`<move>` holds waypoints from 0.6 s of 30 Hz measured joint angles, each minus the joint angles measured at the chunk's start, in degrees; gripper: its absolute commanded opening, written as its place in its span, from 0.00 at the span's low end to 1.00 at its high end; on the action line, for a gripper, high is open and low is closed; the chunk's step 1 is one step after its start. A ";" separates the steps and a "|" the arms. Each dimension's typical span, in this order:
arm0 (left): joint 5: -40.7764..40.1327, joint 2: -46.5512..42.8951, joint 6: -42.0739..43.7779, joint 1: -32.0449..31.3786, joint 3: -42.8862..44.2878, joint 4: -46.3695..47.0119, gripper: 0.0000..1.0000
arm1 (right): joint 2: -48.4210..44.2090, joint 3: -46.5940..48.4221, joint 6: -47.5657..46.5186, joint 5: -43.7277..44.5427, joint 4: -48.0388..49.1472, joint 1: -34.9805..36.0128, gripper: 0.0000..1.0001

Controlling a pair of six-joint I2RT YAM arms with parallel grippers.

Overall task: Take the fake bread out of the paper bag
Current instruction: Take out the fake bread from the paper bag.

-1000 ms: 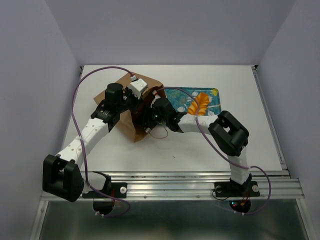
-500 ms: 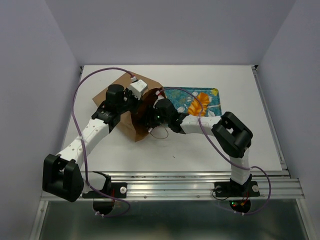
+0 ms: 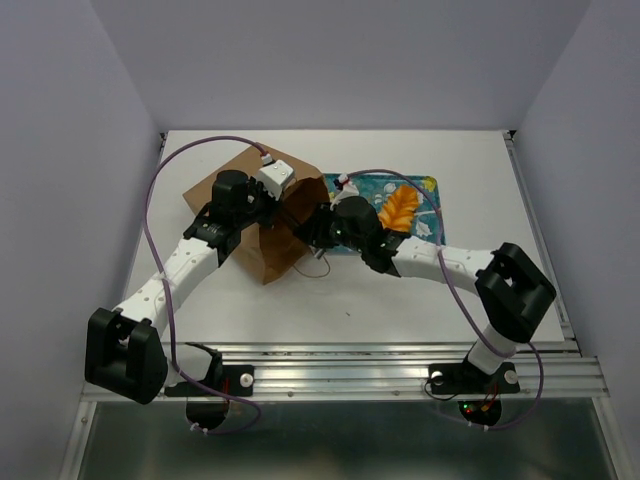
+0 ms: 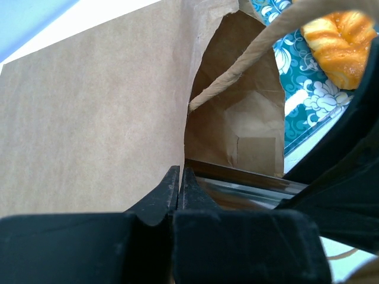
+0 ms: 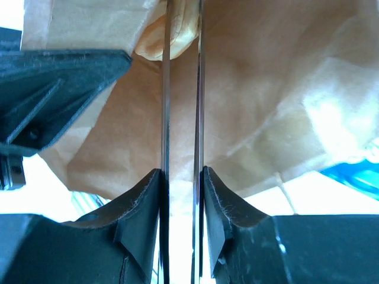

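The brown paper bag (image 3: 245, 215) lies on its side left of centre, its mouth facing right. My left gripper (image 3: 283, 203) is shut on the upper edge of the bag's mouth, as the left wrist view (image 4: 179, 176) shows on the bag (image 4: 89, 118). My right gripper (image 3: 308, 228) is at the mouth. In the right wrist view it holds metal tongs, whose long thin arms reach to a small pale golden pastry (image 5: 155, 41), with the bag's inside (image 5: 266, 89) behind. I cannot tell whether it is the croissant or the roll. The braided loaf (image 3: 400, 207) lies on the tray.
The teal flowered tray (image 3: 360, 187) sits right of the bag, also in the left wrist view (image 4: 308, 100) with the loaf (image 4: 340, 41). A cord handle (image 4: 249, 65) hangs across the mouth. Purple cables arch over both arms. The table's metal rail runs along the near edge.
My right arm has drawn back to the right, bringing its gripper from deep in the bag to the mouth. The bag's mouth has shifted slightly. My left gripper keeps its hold.
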 measured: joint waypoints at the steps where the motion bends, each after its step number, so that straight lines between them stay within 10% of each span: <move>1: -0.07 0.00 0.00 0.00 0.00 0.00 0.00 | -0.79 -0.61 -0.20 0.33 -0.07 0.00 0.08; 18: -5.09 -0.31 -2.16 0.00 1.01 0.63 0.00 | -21.68 -9.75 -5.84 -2.23 -13.62 0.00 0.08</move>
